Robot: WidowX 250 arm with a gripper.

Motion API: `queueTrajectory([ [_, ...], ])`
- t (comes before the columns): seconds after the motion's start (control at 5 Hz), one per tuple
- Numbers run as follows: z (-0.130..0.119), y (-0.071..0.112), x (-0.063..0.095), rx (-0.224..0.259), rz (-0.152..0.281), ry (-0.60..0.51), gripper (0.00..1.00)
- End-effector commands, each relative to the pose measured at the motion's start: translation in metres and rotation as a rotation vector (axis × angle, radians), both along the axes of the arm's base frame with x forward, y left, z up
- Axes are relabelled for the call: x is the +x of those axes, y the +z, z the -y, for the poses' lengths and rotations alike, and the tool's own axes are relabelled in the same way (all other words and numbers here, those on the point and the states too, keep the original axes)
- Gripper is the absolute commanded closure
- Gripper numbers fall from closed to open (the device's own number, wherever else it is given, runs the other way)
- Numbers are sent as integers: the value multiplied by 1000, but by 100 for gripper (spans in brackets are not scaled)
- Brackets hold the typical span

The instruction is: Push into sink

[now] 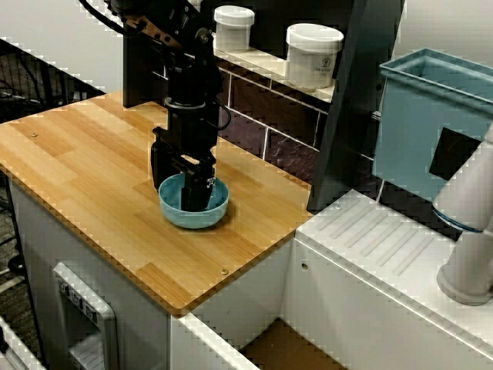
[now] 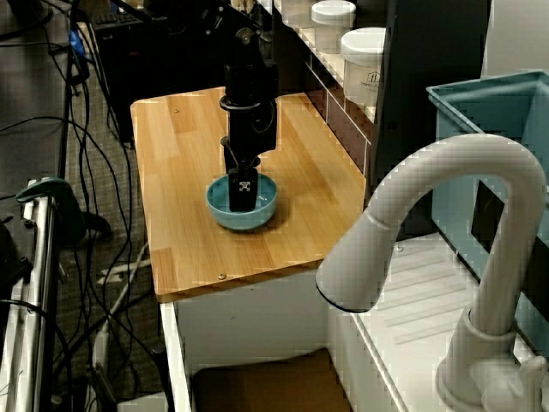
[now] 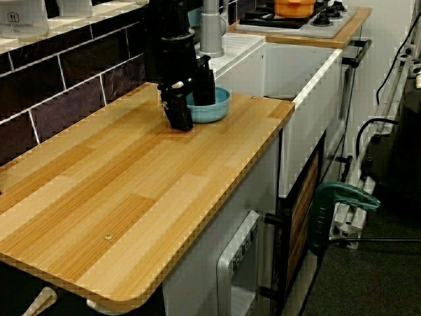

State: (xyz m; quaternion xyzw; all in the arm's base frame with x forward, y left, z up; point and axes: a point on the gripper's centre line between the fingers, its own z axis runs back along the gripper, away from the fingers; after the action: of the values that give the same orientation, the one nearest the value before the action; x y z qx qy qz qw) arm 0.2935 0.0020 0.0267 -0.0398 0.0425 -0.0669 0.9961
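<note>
A light blue bowl (image 1: 217,213) (image 2: 261,215) (image 3: 221,105) sits on the wooden counter (image 1: 92,162), towards the edge that borders the sink. My black gripper (image 1: 178,191) (image 2: 238,185) (image 3: 191,110) comes straight down over the bowl's rim and is open. One finger (image 3: 205,89) reaches inside the bowl and the other (image 3: 178,113) stands outside it on the side away from the sink. The sink (image 1: 281,348) (image 2: 262,386) (image 3: 314,78) is a recessed white-walled basin with a brown floor, just past the counter's end.
A white faucet (image 1: 470,231) (image 2: 446,215) rises over the ribbed draining surface (image 1: 377,239). A tall light-blue tub (image 1: 431,123) stands behind it. White jars (image 1: 313,54) line the tiled ledge. A stove with an orange pot (image 3: 296,6) lies beyond the sink. Cables (image 2: 77,172) hang beside the counter.
</note>
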Motion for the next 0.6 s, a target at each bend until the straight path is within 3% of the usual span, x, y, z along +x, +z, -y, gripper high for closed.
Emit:
queueTrajectory([
  [0.0, 48, 18, 14, 0, 39, 5, 0],
  [0.4, 92, 21, 17, 11, 60, 0, 0],
])
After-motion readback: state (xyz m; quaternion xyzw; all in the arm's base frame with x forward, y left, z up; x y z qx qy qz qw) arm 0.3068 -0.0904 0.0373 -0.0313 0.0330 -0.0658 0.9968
